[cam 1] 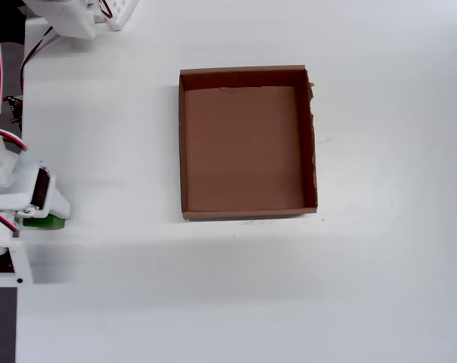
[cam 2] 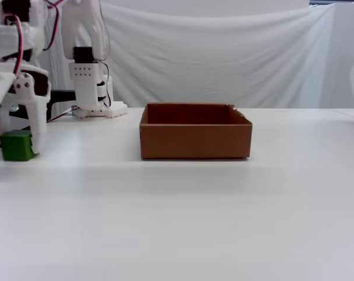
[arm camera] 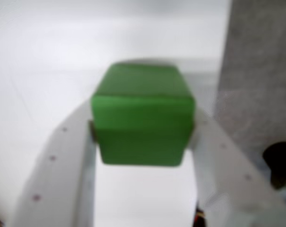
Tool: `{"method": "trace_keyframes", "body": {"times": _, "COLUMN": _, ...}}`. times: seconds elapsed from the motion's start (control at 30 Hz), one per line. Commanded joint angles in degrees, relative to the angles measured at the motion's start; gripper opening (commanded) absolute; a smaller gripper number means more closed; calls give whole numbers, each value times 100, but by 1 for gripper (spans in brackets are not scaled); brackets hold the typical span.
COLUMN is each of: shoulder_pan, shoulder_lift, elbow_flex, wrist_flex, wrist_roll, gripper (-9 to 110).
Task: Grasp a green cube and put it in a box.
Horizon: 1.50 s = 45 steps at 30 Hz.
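The green cube (arm camera: 142, 122) fills the middle of the wrist view, and the two white fingers of my gripper (arm camera: 143, 128) press against its left and right faces. From overhead only a sliver of the green cube (cam 1: 42, 221) shows under the gripper (cam 1: 38, 212), at the far left edge of the table. In the fixed view the green cube (cam 2: 16, 146) is at table level on the left with the gripper (cam 2: 20, 140) around it; whether it touches the table I cannot tell. The box (cam 1: 181, 144) lies apart to the right, empty, and the fixed view shows the brown box (cam 2: 194, 140) at the centre.
The arm's white base (cam 2: 89, 70) with red and black wires stands behind the box's left side, and also appears overhead as the base (cam 1: 77, 19). The table's left edge (cam 1: 1, 318) runs right beside the gripper. A grey surface (arm camera: 256, 71) lies beyond that edge.
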Motion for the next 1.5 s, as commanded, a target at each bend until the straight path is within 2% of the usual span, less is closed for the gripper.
{"method": "trace_keyframes", "body": {"times": 0.0, "shoulder_pan": -70, "shoulder_lift": 70, "elbow_flex": -334, "wrist_flex": -53, "wrist_roll": -88, "gripper": 16}}
{"method": "trace_keyframes", "body": {"times": 0.27, "shoulder_pan": -264, "shoulder_lift": 466, "elbow_flex": -343, "wrist_flex": 316, "wrist_roll": 229, "gripper": 15}}
{"method": "trace_keyframes", "body": {"times": 0.47, "shoulder_pan": -729, "shoulder_lift": 1652, "elbow_flex": 18, "wrist_flex": 853, "wrist_roll": 729, "gripper": 15}}
{"method": "trace_keyframes", "body": {"times": 0.77, "shoulder_pan": -2329, "shoulder_lift": 3015, "elbow_flex": 0, "wrist_flex": 2364, "wrist_roll": 1802, "gripper": 14}}
{"method": "trace_keyframes", "body": {"times": 0.97, "shoulder_pan": -3551, "shoulder_lift": 2918, "elbow_flex": -747, "wrist_flex": 3498, "wrist_roll": 2566, "gripper": 15}}
{"method": "trace_keyframes", "body": {"times": 1.17, "shoulder_pan": -4395, "shoulder_lift": 2285, "elbow_flex": -1169, "wrist_flex": 3604, "wrist_roll": 3023, "gripper": 15}}
{"method": "trace_keyframes", "body": {"times": 1.47, "shoulder_pan": -4939, "shoulder_lift": 615, "elbow_flex": -2145, "wrist_flex": 3533, "wrist_roll": 3226, "gripper": 15}}
